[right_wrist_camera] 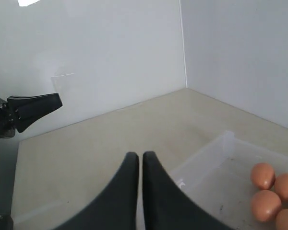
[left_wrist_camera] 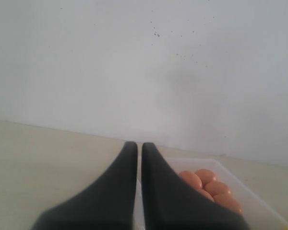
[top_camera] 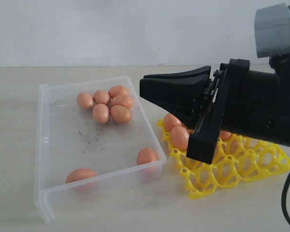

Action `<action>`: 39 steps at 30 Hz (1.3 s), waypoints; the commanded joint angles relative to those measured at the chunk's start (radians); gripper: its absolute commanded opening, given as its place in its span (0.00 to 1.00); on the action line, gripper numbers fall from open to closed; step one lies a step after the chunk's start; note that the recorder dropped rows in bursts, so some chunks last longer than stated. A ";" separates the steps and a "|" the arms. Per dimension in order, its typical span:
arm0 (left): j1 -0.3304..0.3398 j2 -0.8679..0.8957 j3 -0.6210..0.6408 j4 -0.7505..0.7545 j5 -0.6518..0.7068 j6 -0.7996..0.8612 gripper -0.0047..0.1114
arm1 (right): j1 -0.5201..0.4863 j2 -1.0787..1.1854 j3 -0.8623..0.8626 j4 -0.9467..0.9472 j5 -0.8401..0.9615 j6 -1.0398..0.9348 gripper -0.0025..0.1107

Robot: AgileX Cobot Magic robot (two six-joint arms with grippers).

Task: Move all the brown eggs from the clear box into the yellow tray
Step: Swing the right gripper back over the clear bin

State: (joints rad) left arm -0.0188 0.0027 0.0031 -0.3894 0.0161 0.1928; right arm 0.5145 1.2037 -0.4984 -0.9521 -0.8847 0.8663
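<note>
The clear box [top_camera: 43, 145] lies on the left of the table. Several brown eggs [top_camera: 108, 104] cluster at its back; one egg [top_camera: 147, 156] rests at the front right corner and another [top_camera: 80, 175] at the front left. The yellow tray [top_camera: 241, 169] lies to the right with a few eggs [top_camera: 180, 137] in its cups, partly hidden by my right arm. My right gripper [top_camera: 142, 89] [right_wrist_camera: 139, 155] is shut and empty, raised, with its tips pointing toward the box. My left gripper [left_wrist_camera: 139, 144] [right_wrist_camera: 60, 101] is shut on nothing beside the box [left_wrist_camera: 221, 163], out of the exterior view.
A white wall runs behind the beige table. The right arm's black body [top_camera: 261, 104] fills the upper right of the exterior view and hides the tray's back rows. Dark scuffs [top_camera: 89, 137] mark the box floor.
</note>
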 commanded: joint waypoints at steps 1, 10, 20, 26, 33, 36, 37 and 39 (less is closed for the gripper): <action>-0.003 -0.003 -0.003 -0.011 -0.016 -0.007 0.07 | 0.003 -0.007 -0.002 0.008 -0.002 -0.008 0.02; -0.003 -0.003 -0.003 -0.011 -0.016 -0.007 0.07 | 0.003 -0.007 -0.002 -0.002 -0.007 0.045 0.02; -0.003 -0.003 -0.003 -0.011 -0.016 -0.007 0.07 | 0.027 -0.007 -0.002 0.025 -0.032 0.025 0.02; -0.003 -0.003 -0.003 -0.011 -0.016 -0.007 0.07 | 0.202 -0.005 -0.002 0.004 0.209 -0.304 0.02; -0.003 -0.003 -0.003 -0.011 -0.016 -0.007 0.07 | 0.274 -0.005 -0.002 0.159 0.194 -0.589 0.02; -0.003 -0.003 -0.003 -0.011 -0.016 -0.007 0.07 | 0.274 -0.005 -0.002 0.283 0.198 -0.589 0.02; -0.003 -0.003 -0.003 -0.011 -0.016 -0.007 0.07 | 0.274 -0.005 -0.002 0.325 0.210 -0.581 0.02; -0.003 -0.003 -0.003 -0.011 -0.016 -0.007 0.07 | 0.274 -0.005 -0.002 0.352 0.234 -0.541 0.02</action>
State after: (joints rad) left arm -0.0188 0.0027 0.0031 -0.3894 0.0161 0.1928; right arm 0.7860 1.2037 -0.4984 -0.6831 -0.6774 0.2963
